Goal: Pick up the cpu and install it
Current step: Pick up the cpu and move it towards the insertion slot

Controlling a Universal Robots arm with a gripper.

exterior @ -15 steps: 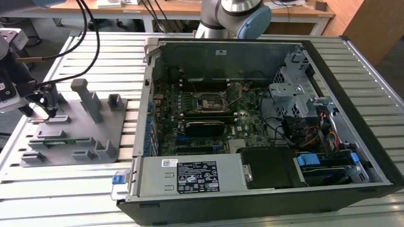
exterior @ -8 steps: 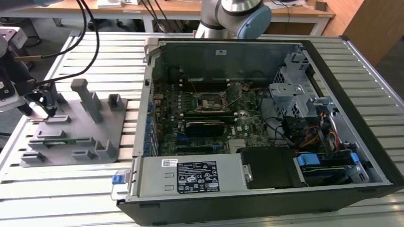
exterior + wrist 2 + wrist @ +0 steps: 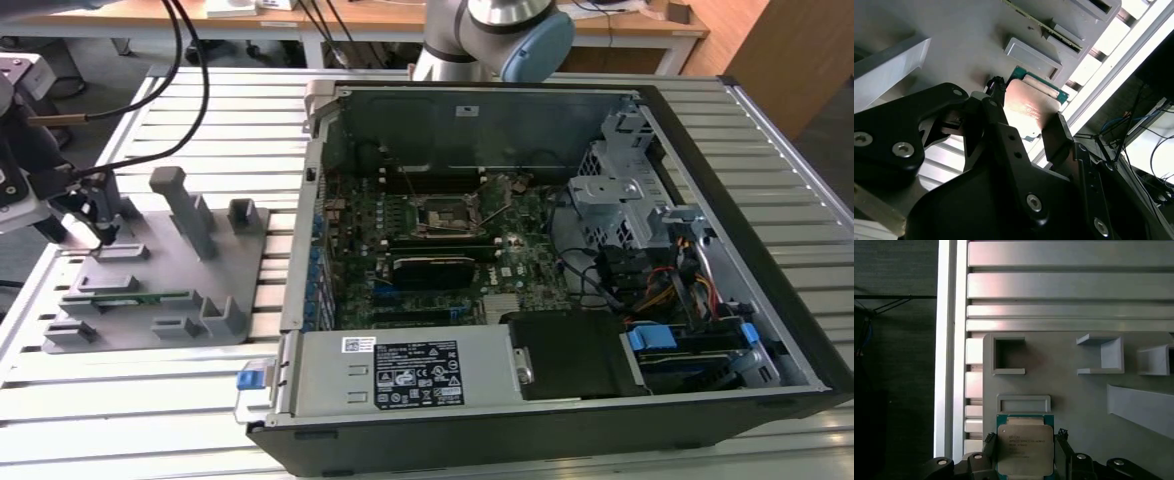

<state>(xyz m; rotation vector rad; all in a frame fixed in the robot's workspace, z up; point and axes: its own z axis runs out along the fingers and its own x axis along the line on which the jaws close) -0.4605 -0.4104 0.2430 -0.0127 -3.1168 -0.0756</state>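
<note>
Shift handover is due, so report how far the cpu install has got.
Done: the end effector is down at the cpu on the grey fixture plate. In hand: it brackets the cpu; whether it grips it, I cannot tell. Left: the cpu is not in the motherboard socket inside the open computer case, so the install itself is not done.
</note>
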